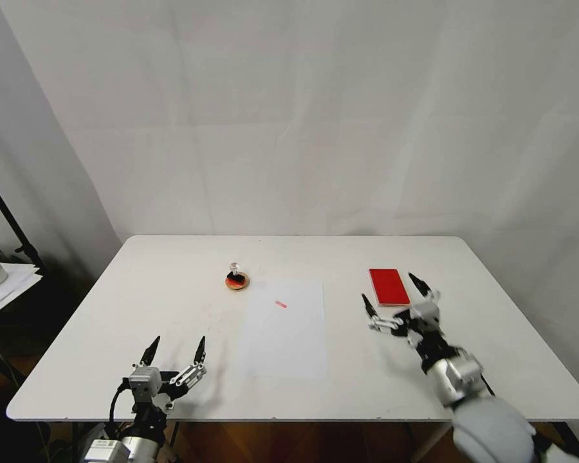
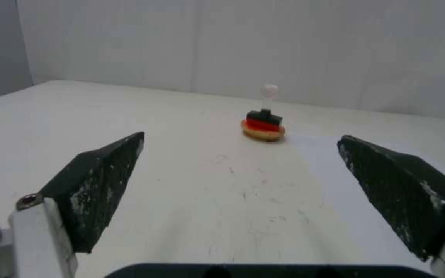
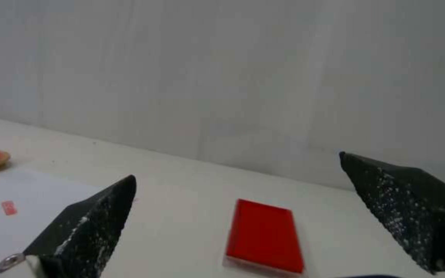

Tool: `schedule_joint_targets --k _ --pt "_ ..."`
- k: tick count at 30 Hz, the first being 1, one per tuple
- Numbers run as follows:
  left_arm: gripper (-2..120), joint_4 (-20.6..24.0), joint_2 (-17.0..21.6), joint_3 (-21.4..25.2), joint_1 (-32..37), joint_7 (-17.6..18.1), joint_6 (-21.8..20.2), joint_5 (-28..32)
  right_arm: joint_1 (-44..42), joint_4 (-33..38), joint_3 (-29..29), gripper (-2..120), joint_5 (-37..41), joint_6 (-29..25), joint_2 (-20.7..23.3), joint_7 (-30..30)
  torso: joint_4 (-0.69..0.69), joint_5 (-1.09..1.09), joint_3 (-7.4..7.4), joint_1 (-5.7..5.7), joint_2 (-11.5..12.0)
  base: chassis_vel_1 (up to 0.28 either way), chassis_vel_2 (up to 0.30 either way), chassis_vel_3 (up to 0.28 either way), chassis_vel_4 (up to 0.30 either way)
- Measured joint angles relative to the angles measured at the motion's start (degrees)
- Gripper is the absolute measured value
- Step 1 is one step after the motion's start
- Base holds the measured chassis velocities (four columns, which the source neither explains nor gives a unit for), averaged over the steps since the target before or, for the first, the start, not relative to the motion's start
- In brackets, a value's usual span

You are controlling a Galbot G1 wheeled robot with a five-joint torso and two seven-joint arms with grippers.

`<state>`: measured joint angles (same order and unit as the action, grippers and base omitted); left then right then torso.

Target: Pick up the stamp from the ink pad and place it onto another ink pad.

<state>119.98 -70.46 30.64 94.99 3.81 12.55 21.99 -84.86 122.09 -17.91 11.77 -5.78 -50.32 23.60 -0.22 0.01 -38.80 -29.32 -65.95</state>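
Note:
The stamp (image 1: 236,274), black-based with a clear ball knob, stands upright on the small round tan-rimmed ink pad (image 1: 237,283) at the table's centre-left; in the left wrist view the stamp (image 2: 265,112) and the round pad (image 2: 263,132) lie well ahead of the fingers. The flat red rectangular ink pad (image 1: 388,286) lies bare at the right, and the right wrist view shows it (image 3: 266,235) between and just beyond the fingers. My right gripper (image 1: 394,291) hovers open just in front of the red pad. My left gripper (image 1: 175,345) is open near the table's front-left edge.
A white paper sheet (image 1: 286,325) with a small red stamp mark (image 1: 281,303) lies mid-table between the two pads. The white table (image 1: 109,302) is backed by a white curtain. A black stand pole and a side surface stand off to the left.

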Motion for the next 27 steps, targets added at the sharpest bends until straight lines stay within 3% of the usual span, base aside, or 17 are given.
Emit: schedule_joint_targets --k 1,5,9,27 --pt "100 0.0 0.0 0.0 0.0 0.0 0.0 0.0 0.0 0.0 0.0 100 0.0 0.0 0.0 0.0 0.0 0.0 0.0 0.0 0.0 0.0 0.0 0.0 0.0" --pt "100 0.0 0.0 0.0 0.0 0.0 0.0 0.0 -9.3 1.9 -4.4 100 -4.9 -2.0 -8.3 1.2 0.0 -0.02 -0.01 0.0 0.0 0.0 0.0 0.0 0.0" --pt "100 0.0 0.0 0.0 0.0 0.0 0.0 0.0 -13.2 2.2 -5.2 100 -7.9 -3.7 -10.8 1.2 0.0 -0.02 -0.01 0.0 0.0 0.0 0.0 0.0 0.0" --pt "100 0.0 0.0 0.0 0.0 0.0 0.0 0.0 -15.0 2.3 -4.3 100 -10.5 -4.6 -11.9 0.3 0.01 -0.02 -0.02 -0.02 0.0 0.0 0.0 0.0 0.0"
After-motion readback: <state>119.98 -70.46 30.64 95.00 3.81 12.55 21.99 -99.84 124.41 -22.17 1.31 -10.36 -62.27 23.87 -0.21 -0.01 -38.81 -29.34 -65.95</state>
